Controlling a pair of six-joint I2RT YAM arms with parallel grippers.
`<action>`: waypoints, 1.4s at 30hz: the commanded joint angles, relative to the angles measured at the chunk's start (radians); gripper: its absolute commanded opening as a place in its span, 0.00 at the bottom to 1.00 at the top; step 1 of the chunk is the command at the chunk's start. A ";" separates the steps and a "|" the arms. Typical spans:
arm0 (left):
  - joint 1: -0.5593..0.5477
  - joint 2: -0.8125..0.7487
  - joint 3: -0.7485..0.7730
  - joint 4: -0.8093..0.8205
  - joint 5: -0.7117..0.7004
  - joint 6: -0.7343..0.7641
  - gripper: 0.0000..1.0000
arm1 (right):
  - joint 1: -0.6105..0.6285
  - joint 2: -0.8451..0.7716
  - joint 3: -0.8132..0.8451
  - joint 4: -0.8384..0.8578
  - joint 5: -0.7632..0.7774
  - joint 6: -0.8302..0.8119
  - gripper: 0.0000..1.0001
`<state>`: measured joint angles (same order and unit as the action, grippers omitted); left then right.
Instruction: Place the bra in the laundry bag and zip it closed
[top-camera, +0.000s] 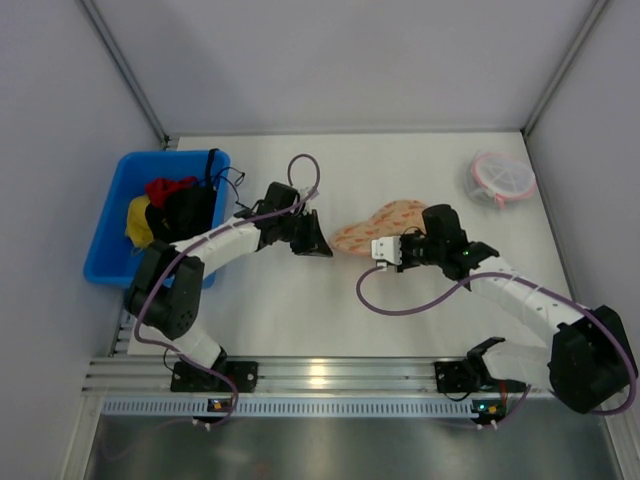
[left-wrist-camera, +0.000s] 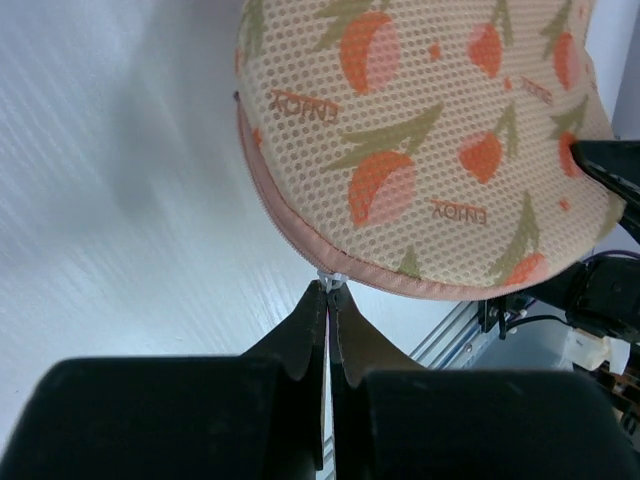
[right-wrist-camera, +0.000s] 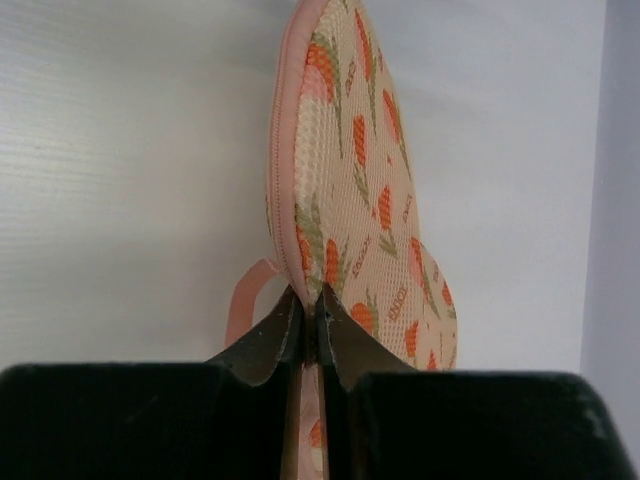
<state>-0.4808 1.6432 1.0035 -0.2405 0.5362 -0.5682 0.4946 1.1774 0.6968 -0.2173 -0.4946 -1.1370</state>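
Note:
The laundry bag (top-camera: 380, 226), cream-peach mesh with orange prints and a pink edge, lies at the table's middle. My left gripper (top-camera: 318, 243) is at its left end, shut on the white zipper pull (left-wrist-camera: 331, 277) at the bag's pink rim (left-wrist-camera: 420, 140). My right gripper (top-camera: 392, 242) is at the bag's near right edge, shut on the pink rim (right-wrist-camera: 310, 298) of the bag (right-wrist-camera: 350, 170), beside a pink loop (right-wrist-camera: 245, 295). The bra is not in view in any frame.
A blue bin (top-camera: 108, 225) with red, yellow and black clothes stands at the left. A small round pink-rimmed mesh item (top-camera: 500, 180) lies at the back right. Grey walls enclose the table; an aluminium rail (top-camera: 330, 375) runs along the near edge.

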 joint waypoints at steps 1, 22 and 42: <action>-0.010 -0.077 0.006 0.004 0.062 0.028 0.00 | -0.027 -0.003 0.010 0.062 -0.004 -0.043 0.10; -0.343 0.124 0.283 0.148 0.076 -0.134 0.00 | -0.088 -0.363 0.052 -0.475 -0.082 -0.006 0.79; -0.377 0.153 0.328 0.161 0.076 -0.186 0.00 | -0.067 -0.128 0.135 -0.292 0.004 0.019 0.22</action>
<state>-0.8490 1.7927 1.2942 -0.1352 0.5869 -0.7361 0.4145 1.0409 0.7677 -0.5667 -0.4797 -1.1210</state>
